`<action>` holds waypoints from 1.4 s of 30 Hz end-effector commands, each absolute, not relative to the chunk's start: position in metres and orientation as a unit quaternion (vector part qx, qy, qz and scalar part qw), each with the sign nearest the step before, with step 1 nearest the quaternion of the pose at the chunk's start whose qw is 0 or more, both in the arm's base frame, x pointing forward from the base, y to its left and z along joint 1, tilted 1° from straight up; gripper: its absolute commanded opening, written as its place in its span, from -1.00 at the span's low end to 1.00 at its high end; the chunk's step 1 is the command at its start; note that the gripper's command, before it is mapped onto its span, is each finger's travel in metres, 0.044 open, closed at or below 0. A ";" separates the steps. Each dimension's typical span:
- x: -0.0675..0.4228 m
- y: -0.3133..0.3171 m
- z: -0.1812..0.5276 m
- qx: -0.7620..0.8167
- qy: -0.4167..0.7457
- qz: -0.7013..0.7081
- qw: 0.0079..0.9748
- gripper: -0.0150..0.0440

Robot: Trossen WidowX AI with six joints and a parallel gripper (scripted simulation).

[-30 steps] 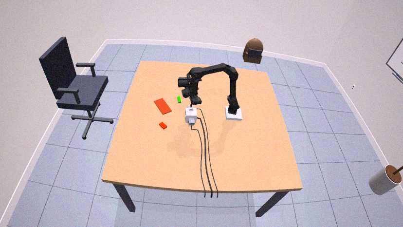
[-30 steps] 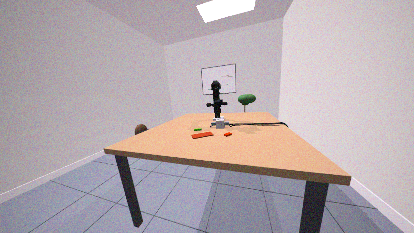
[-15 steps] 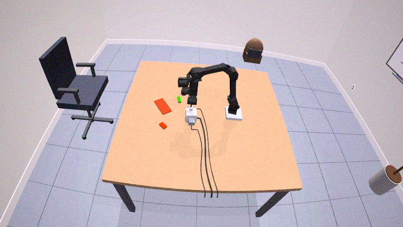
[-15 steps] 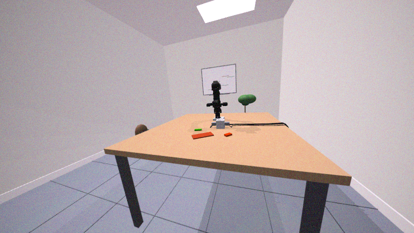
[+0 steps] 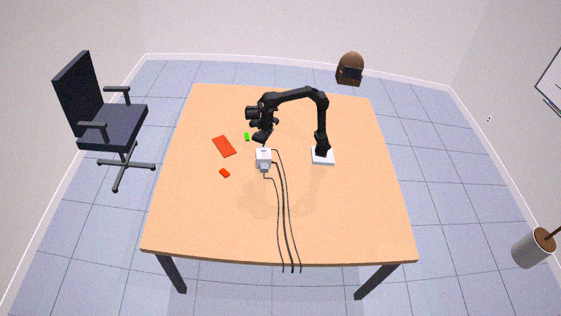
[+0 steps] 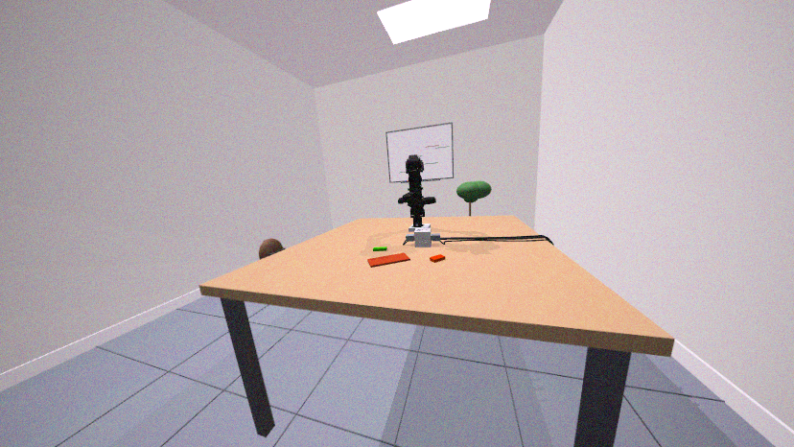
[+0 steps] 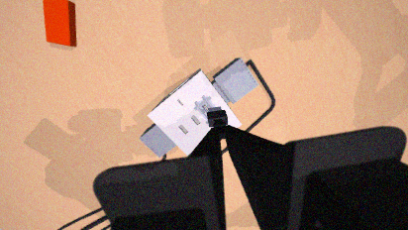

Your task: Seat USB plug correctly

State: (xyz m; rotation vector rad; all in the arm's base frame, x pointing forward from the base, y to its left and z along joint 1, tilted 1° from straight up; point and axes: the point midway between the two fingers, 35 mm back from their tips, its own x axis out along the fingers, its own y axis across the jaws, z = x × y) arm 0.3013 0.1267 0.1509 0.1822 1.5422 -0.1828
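Black USB plug upright in end effector, over power cube.

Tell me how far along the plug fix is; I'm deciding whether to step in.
Done: the gripper is shut on the small black USB plug, raised above the white power cube. In hand: turning the plug round. Left: seating it in the top socket, letting go, moving clear.

The power cube is a small white block with grey plugs on two opposite sides, standing near the middle of the bench, slightly toward its far edge. On its top face are several slots. The USB plug, small and black, sits upright over the top socket, clamped between the jaws.
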 end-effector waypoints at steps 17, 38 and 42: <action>0.301 0.127 0.151 0.267 0.648 -0.263 0.663 -0.49; 0.301 0.127 0.151 0.418 0.566 -0.411 0.580 -0.49; 0.301 0.127 0.151 0.418 0.566 -0.411 0.580 -0.49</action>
